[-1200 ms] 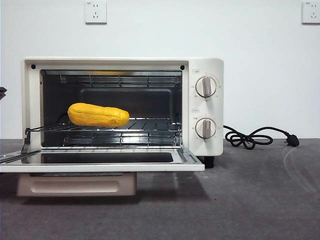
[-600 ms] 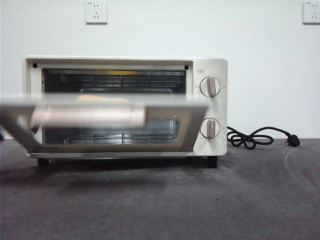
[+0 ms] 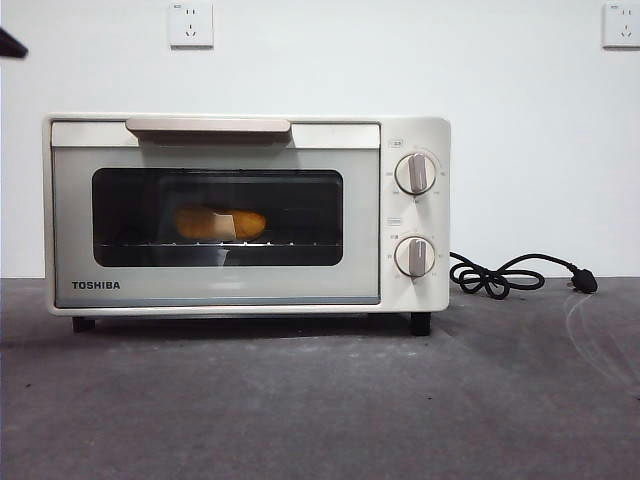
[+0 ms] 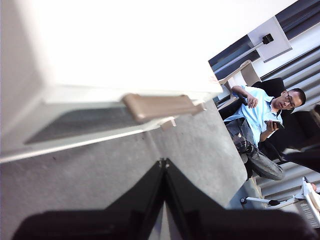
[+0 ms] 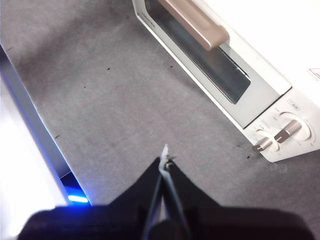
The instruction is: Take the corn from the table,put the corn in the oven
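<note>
The corn (image 3: 220, 223) lies on the rack inside the oven (image 3: 215, 282), dim behind the dark glass of the shut door. My left gripper (image 4: 164, 165) is shut and holds nothing; it hangs a short way off the door's bar handle (image 4: 160, 106), over the table (image 4: 75, 180). My right gripper (image 5: 165, 155) is shut and empty too, above the table (image 5: 110, 90), well in front of the oven (image 5: 260, 45) and its handle (image 5: 197, 22). In the front view only a black arm tip (image 3: 10, 45) shows, at the top left corner.
Two round knobs (image 3: 414, 173) sit on the oven's right panel. A black cord (image 3: 500, 275) coils on the table (image 3: 400, 400) to the oven's right. The table's edge with a blue light (image 5: 77, 199) shows in the right wrist view. A seated person (image 4: 260, 120) is beyond the table.
The oven door has swung up from lying flat open to fully shut, with the corn behind it. The black arm tip at the left edge has risen to the top corner.
</note>
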Tool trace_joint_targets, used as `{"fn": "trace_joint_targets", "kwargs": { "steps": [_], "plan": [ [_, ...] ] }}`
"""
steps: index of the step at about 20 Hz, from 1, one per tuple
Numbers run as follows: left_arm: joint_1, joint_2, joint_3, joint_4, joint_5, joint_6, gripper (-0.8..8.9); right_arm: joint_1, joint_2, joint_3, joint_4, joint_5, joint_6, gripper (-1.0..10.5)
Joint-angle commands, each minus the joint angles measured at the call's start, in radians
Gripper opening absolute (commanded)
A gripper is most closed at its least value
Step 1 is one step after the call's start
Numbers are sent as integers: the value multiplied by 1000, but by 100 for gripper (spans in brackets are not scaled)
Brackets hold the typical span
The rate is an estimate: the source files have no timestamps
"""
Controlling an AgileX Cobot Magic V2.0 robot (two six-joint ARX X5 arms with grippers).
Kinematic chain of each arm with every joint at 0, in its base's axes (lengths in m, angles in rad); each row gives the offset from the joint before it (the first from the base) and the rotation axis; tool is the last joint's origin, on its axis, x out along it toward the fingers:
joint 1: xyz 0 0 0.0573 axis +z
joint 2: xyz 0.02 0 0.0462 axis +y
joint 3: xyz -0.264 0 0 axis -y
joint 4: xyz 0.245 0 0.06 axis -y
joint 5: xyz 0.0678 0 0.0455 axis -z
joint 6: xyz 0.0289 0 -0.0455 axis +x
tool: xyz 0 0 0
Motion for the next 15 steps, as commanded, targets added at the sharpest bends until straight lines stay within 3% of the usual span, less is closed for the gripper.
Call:
{"fn": "trace_joint_targets", "kwargs": {
  "steps": [1,7,15],
  "plan": [
    [-6,-75,-4,-39,-3,-10,-8,0,-3,-8,3,-5,-3,-12],
    [-8,-265,-4,-124,-39,-11,-8,0,-3,-8,12,-5,-3,-12],
    [-8,-537,-4,-307,-343,-11,-8,0,-3,-8,12,-5,-3,-12]
  ]
}}
